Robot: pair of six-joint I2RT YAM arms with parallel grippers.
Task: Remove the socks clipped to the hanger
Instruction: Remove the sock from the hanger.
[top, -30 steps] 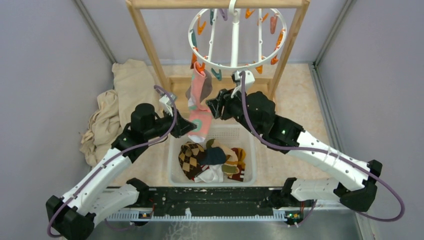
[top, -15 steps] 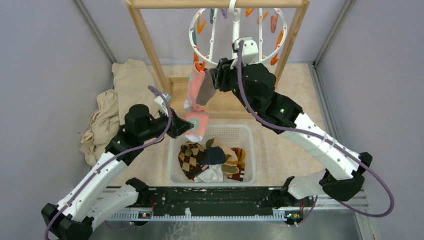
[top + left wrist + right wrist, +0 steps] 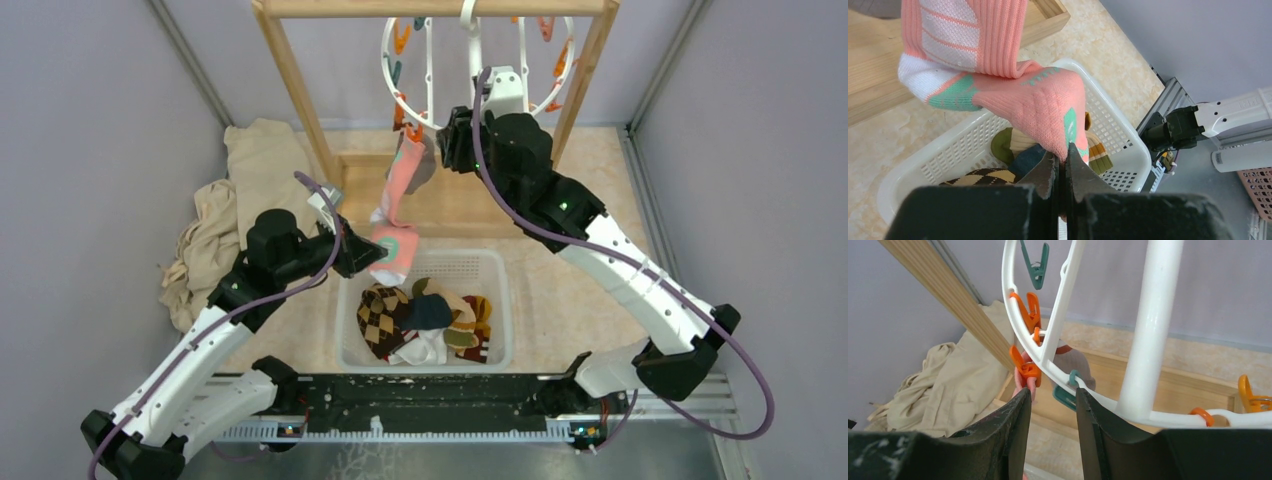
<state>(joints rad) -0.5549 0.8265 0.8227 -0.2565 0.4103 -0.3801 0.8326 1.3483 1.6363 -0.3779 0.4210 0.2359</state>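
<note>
Right hand (image 3: 1052,399) risen to hanger (image 3: 1153,315) | wrist-only: left hand (image 3: 1062,161) pinching pink sock (image 3: 1043,105)

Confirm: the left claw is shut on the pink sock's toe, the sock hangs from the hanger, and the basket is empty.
The basket is not empty: the top external view shows several socks piled in it. The rest holds: left claw shut on the pink sock, hanging from the hanger.

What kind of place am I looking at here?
Likely a robot test cell staged as a laundry corner: grey partition walls, a clip hanger on a wooden frame, a white basket of socks.
</note>
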